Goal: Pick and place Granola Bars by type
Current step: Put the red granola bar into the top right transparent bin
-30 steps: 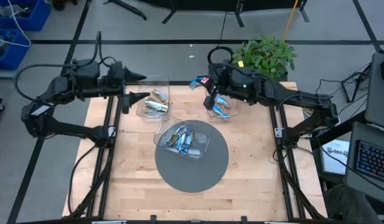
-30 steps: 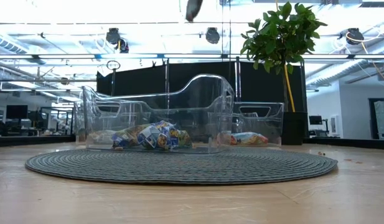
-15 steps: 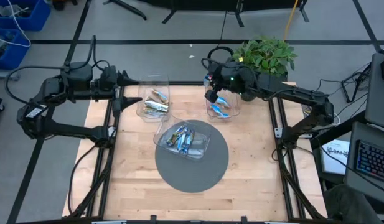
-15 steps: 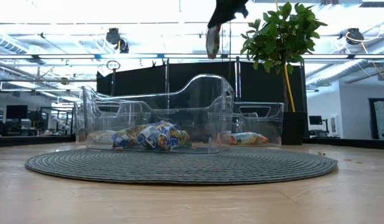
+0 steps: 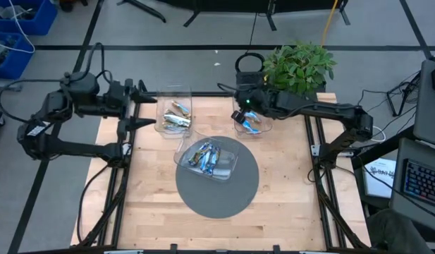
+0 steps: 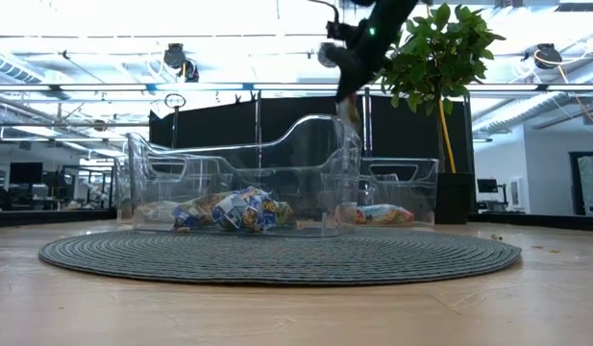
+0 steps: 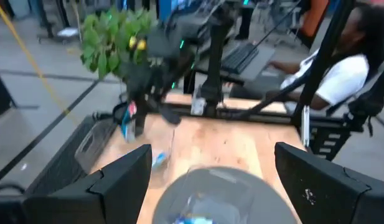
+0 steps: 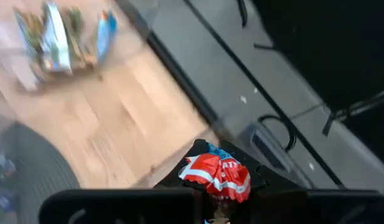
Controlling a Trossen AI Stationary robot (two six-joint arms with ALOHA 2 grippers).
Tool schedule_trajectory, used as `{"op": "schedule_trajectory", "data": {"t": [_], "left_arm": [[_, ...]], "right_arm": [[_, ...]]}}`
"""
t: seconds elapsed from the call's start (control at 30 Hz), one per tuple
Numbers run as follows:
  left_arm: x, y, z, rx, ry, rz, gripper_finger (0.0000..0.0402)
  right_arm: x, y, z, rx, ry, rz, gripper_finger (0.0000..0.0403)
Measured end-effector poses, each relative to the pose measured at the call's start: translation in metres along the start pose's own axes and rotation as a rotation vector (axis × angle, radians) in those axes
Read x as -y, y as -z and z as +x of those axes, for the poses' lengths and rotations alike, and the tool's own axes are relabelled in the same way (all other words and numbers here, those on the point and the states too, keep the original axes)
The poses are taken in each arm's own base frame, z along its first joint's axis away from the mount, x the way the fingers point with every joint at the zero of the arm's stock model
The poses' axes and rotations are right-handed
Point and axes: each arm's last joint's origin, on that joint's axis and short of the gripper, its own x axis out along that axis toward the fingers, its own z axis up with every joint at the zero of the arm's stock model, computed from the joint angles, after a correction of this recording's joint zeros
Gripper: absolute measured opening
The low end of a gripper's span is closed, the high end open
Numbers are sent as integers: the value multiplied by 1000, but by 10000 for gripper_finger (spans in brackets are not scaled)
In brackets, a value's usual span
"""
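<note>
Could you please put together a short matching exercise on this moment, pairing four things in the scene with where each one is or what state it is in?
Things:
1. right gripper
2. left gripper
3. centre bin
4. potted plant

Places or states:
A. on the round grey mat, holding a pile of mixed bars
B. off the table's far right corner
C. open, beside the left bin at the table's left edge
D. shut on a blue and red bar, over the right bin

Pairs: 1-D, 2-C, 3-A, 4-B
</note>
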Motion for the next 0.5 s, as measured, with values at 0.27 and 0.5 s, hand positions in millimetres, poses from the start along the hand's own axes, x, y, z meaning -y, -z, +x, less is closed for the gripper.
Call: {"op": "schedule_trajectory", "data": {"t": [0.27, 0.5], "left_arm": [[-1, 33, 6, 63, 30, -19, 339], [-3, 67, 14, 131, 20, -83, 340]], "right_arm": [[-9, 41, 28, -96, 10, -13, 19], [-9, 75, 49, -164, 10, -17, 19]]}}
